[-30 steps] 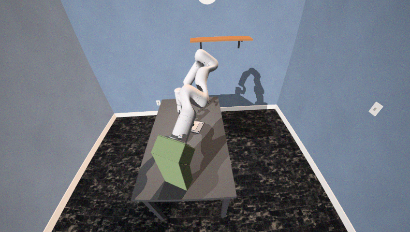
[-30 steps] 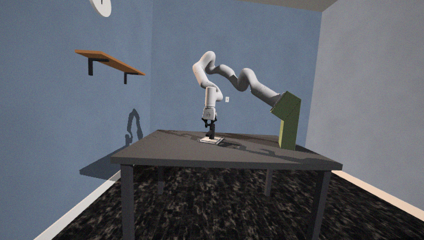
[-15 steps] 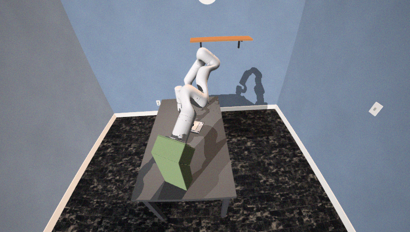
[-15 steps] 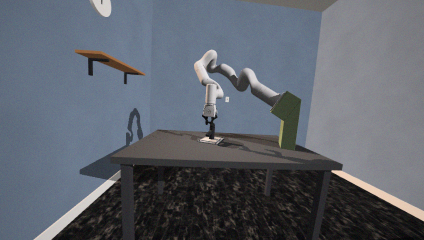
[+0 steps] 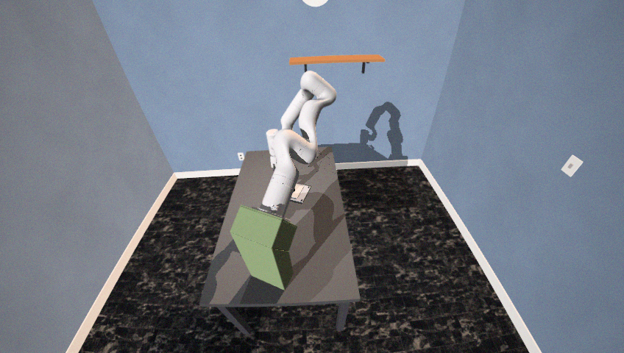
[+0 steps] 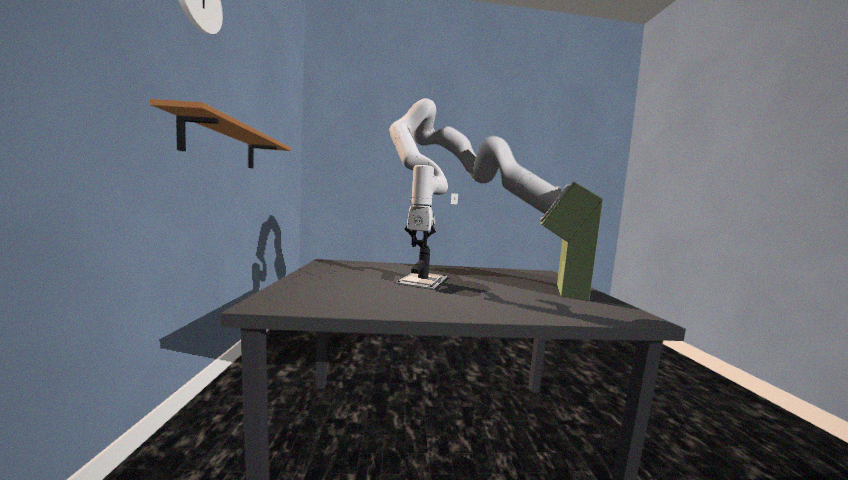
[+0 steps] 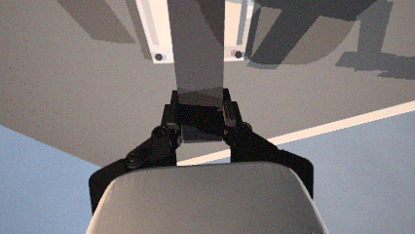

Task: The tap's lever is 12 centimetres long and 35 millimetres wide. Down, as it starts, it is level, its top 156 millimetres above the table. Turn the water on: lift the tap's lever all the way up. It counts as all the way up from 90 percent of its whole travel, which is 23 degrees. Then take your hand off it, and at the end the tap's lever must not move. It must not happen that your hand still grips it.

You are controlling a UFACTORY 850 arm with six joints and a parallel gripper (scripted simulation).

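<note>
From the top you're looking down on the white arm (image 5: 286, 157) reaching off its green pedestal (image 5: 263, 245) across the grey table (image 5: 324, 262), hiding most of the tap apart from its pale base plate (image 5: 302, 193) near the table's middle. In the exterior view your gripper (image 6: 420, 239) is pointing straight down onto the dark tap (image 6: 423, 264), which is standing on that plate. On the wrist cam the black fingers are pinching the free end of the grey lever (image 7: 199, 54) from both sides.
</note>
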